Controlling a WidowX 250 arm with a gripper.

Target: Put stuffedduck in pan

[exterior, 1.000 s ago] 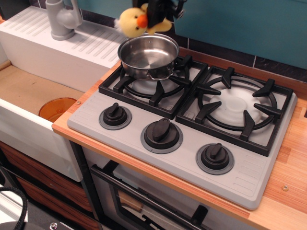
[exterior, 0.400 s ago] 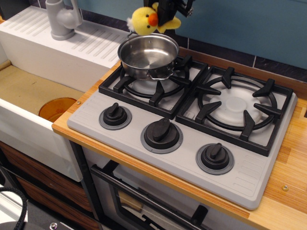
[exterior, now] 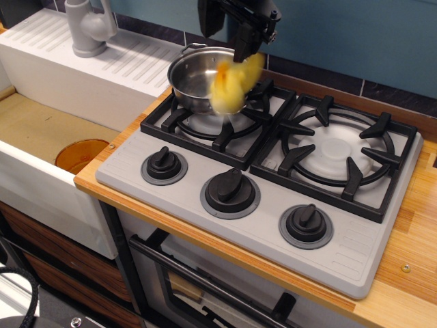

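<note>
observation.image view, black fingers (exterior: 231,34) spread apart above the pan (exterior: 201,78), holding nothing, stuffedduck (exterior: 231,83) a yellow motion-blurred smear just below them, over the pan's right rim, on the stove's (exterior: 259,171) left burner

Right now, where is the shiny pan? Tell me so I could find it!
Find the grey stove top with black grates on the wooden counter. The round shiny steel pan sits on the back left burner, nearest the white sink. It is the only silvery thing on the stove, with a blurry yellow plush duck at its rim.
</note>
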